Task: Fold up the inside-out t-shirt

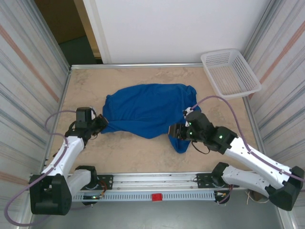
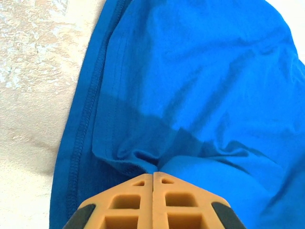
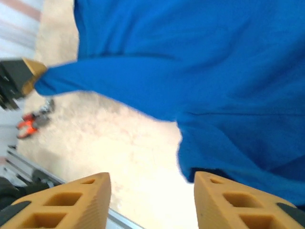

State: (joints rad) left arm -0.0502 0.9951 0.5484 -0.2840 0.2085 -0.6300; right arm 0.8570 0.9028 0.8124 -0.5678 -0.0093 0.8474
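Pinching t-shirt (image 1: 147, 109): left end effector (image 2: 152, 176), fully closed

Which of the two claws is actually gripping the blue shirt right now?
The left gripper: its fingers are pinched shut on the t-shirt, while the right gripper stands open, holding nothing.
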